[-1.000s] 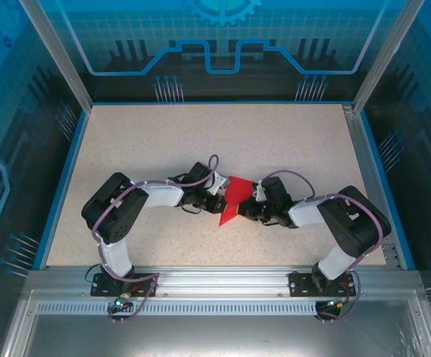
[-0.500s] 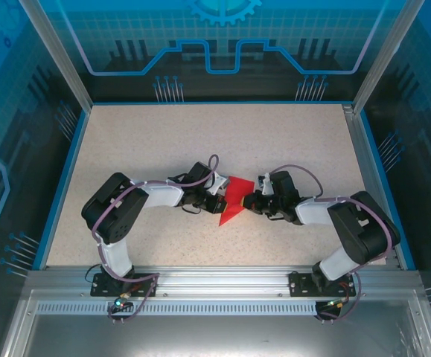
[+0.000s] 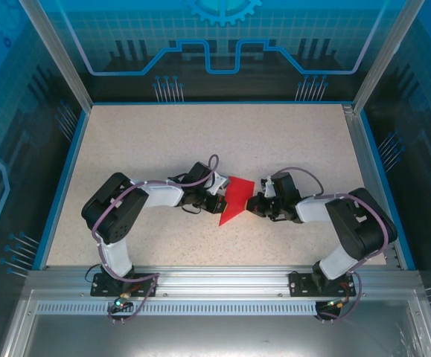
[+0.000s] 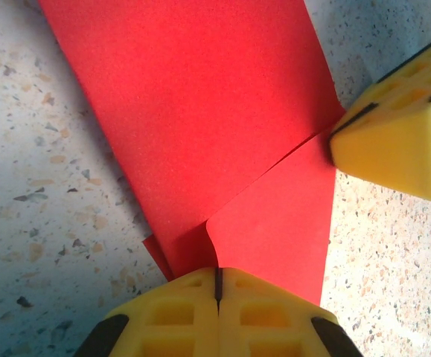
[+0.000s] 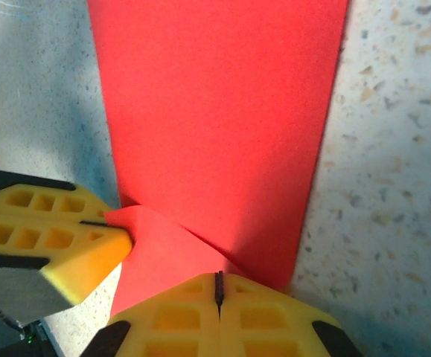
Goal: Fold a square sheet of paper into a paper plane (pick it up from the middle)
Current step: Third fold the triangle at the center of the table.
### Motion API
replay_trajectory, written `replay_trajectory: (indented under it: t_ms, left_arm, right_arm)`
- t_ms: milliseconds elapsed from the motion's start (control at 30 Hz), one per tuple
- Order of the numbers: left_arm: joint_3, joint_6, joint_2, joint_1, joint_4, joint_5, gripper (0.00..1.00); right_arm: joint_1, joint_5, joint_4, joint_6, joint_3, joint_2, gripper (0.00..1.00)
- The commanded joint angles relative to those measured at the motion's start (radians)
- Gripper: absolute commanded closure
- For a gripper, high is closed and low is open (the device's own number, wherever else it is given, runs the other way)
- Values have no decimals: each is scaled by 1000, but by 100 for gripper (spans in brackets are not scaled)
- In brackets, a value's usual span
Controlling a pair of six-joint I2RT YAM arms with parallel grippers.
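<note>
The square sheet of paper (image 3: 235, 198) is bright red and folded into a pointed shape, lying on the speckled table between my two grippers. My left gripper (image 3: 219, 201) is at its left edge and my right gripper (image 3: 257, 203) at its right edge. In the left wrist view the paper (image 4: 200, 126) carries a folded flap whose edge runs into the closed left gripper (image 4: 217, 277); the right fingertips (image 4: 394, 145) touch the flap's far corner. In the right wrist view the raised flap of the paper (image 5: 215, 111) runs from the left fingertips (image 5: 66, 242) into the shut right gripper (image 5: 218, 286).
The speckled table (image 3: 163, 141) is bounded by a blue rim, glass walls and a metal rail (image 3: 215, 277) at the near edge. Both arms are bent inward, elbows out, wrists low over the middle of the table.
The right arm's wrist and forearm shifted a little to the right and away, uncovering more of the paper's right side. The paper now lies flatter. The left arm has stayed put.
</note>
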Motion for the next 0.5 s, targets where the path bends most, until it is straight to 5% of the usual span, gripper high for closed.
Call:
replay_trajectory:
  t_ms: [0,467]
  left_arm:
    - [0,20,39,0,-87,-8,100]
    - [2,19,40,0,-93,-6,100]
  right_arm:
    - [-36,-16,-73,-28,39,-60,100]
    - [-56,-9,-68,-40,67,75,100]
